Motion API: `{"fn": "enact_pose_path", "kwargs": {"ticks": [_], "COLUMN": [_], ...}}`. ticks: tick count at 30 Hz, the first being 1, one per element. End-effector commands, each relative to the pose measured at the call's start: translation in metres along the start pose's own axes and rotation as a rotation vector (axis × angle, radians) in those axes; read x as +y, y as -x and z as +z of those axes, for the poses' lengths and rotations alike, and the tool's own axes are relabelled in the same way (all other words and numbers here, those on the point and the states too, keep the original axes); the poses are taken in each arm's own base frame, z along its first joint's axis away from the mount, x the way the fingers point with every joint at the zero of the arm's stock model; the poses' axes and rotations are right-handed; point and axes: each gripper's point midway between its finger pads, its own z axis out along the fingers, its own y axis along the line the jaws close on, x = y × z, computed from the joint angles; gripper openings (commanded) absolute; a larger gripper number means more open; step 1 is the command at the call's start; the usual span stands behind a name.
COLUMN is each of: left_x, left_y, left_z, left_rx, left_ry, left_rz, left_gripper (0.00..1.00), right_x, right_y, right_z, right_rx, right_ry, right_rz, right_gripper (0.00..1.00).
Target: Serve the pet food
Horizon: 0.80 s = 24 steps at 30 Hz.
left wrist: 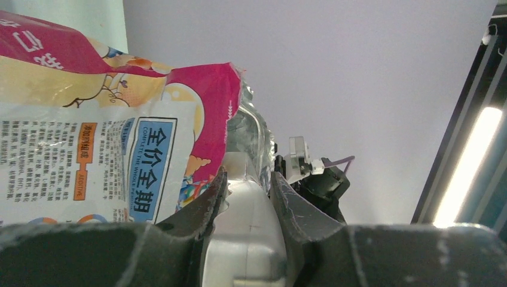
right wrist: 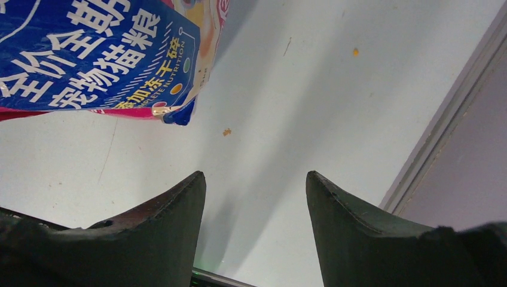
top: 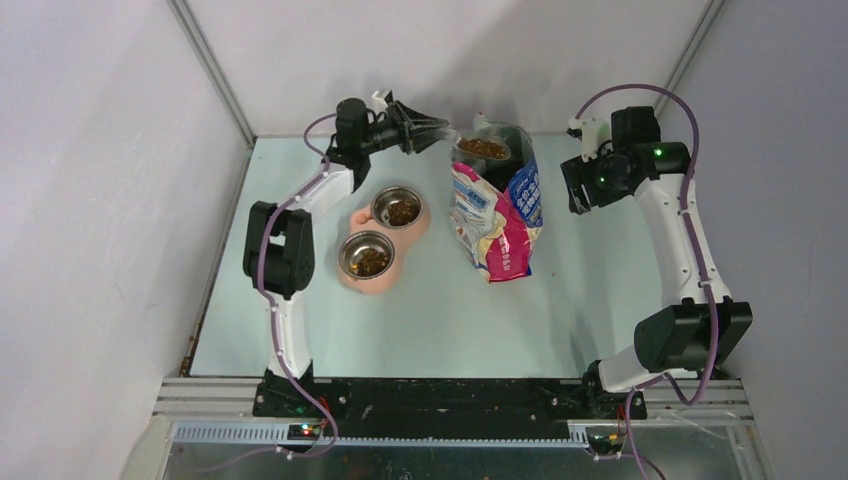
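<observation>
Up close, my left jaws pinch the scoop [left wrist: 245, 233] handle, pet food [top: 483, 147] in it at the bag [top: 495, 215] top; my right jaws gape empty over the desk [right wrist: 311, 89].

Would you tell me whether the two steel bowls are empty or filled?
Partly filled: brown kibble covers the bottom of the far bowl and the near bowl.

The left arm [top: 325, 186] and right arm [top: 676, 236] are white with black joints and purple cables [top: 645, 89].
</observation>
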Motion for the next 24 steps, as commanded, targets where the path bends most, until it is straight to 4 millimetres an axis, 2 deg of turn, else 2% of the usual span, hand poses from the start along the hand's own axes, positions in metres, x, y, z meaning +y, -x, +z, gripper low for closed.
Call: {"fn": "enact_pose_path", "kwargs": {"ticks": [1,8,14,15,20,24], "left_x": [-0.032,-0.050,-0.057,-0.058,-0.090,-0.099], "left_y": [-0.004,-0.009,-0.003,0.001,0.001,0.006], "left_z": [-0.018,-0.028,-0.043,-0.048,-0.072,-0.096], "left_rx": [0.005,0.005,-0.022,-0.032,-0.032,-0.056], "left_ry": [-0.043,-0.043,-0.028,-0.029,-0.098,-0.099], "left_rz": [0.014,0.030,0.059,0.069,0.178,0.226], "left_gripper": [0.00,0.00,0.00,0.00,0.00,0.00], "right_x": [-0.002,0.000,0.001,0.002,0.004,0.009], "right_y": [0.008,0.011,0.011,0.011,0.012,0.013], "right_z": [-0.002,0.002,0.002,0.001,-0.003,-0.006], "right_rx": [-0.023,-0.032,-0.037,-0.038,-0.057,-0.073], "right_ry": [-0.016,-0.007,-0.001,0.001,0.007,0.023], "right_rz": [-0.034,-0.046,-0.055,-0.058,-0.061,-0.064], "right_gripper": [0.65,0.65,0.65,0.65,0.65,0.65]}}
